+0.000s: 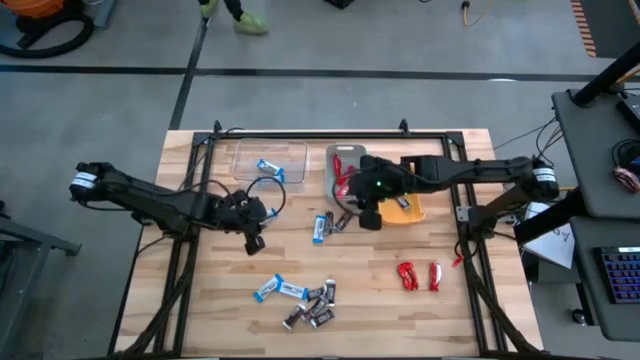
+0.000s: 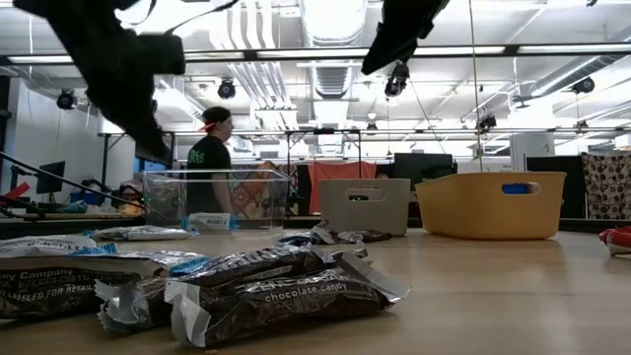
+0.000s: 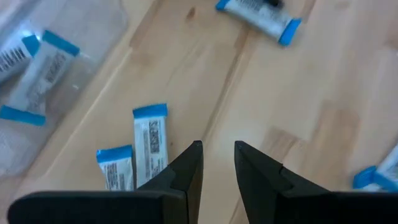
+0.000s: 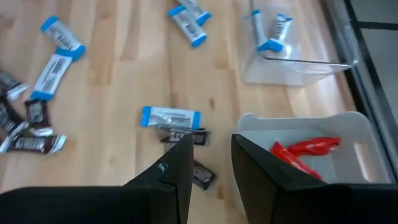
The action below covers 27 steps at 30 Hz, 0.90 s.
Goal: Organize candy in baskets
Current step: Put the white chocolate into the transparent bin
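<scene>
Candy lies scattered over the wooden counter (image 1: 440, 320). A cluster of blue-and-white bars (image 1: 279, 289) and dark brown bars (image 1: 314, 307) sits toward the near edge, left of centre. A second small group, one blue-and-white bar with dark pieces (image 1: 330, 224) beside it, lies near the middle. Two red-wrapped candies (image 1: 420, 275) rest on the right side, well apart from the others.

Three baskets stand in a row along the far edge. The clear basket (image 1: 268, 160) on the left holds blue-and-white bars (image 1: 271, 170). The grey basket (image 1: 340, 160) in the middle holds red wrappers (image 4: 306, 151), seen clearly in the right wrist view. The orange-yellow basket (image 1: 412, 210) is mostly hidden under the right arm in the high view; in the low view it stands at the right end of the row (image 2: 490, 204).

The right gripper (image 1: 368, 215) hangs over the near corner of the grey basket, close to the middle group of candy. Its fingers (image 4: 180, 168) stand a little apart with nothing between them.

The left gripper (image 1: 254, 240) hovers above bare counter, in front of the clear basket. Its fingers (image 3: 189, 168) are likewise slightly apart and hold nothing.

In the low view a person (image 2: 209, 163) stands in the room beyond the counter.
</scene>
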### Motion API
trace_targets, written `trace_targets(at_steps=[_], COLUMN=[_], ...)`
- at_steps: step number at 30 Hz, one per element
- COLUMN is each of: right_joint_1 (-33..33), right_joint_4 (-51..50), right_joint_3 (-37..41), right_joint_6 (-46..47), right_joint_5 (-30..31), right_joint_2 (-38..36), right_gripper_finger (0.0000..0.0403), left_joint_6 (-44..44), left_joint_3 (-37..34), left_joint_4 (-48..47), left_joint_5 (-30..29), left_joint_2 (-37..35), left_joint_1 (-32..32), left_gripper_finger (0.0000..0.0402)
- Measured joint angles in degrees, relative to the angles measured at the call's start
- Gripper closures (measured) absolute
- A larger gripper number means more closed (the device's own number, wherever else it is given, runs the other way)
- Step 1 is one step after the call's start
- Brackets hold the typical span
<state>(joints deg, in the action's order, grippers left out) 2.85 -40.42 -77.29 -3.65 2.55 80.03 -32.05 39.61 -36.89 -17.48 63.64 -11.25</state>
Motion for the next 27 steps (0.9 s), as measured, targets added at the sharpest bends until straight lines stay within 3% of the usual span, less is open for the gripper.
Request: trace_targets(at_steps=[6, 13, 18, 27], right_joint_1=[-1.72, -1.74, -1.74, -1.74], right_joint_4=[0.33, 4.55, 5.22, 6.61], right_joint_3=[3.19, 6.46, 7.37, 8.09], right_joint_6=[0.13, 0.73, 0.97, 1.54], right_joint_5=[0.0, 0.0, 0.0, 0.0], right_joint_2=[-0.83, -1.27, -1.29, -1.27], right_gripper_finger=[0.0301, 0.03, 0.03, 0.03], left_joint_6=[0.5, 2.81, 4.22, 3.39], left_joint_3=[-7.2, -11.76, -14.32, -19.53], left_joint_4=[7.06, 14.39, 17.72, 26.18], left_joint_5=[-1.4, -8.52, -9.89, -11.44], left_joint_2=[0.0, 0.0, 0.0, 0.0], left_joint_1=[0.02, 0.04, 0.02, 0.04], left_gripper_finger=[0.0314, 0.0257, 0.0225, 0.0216])
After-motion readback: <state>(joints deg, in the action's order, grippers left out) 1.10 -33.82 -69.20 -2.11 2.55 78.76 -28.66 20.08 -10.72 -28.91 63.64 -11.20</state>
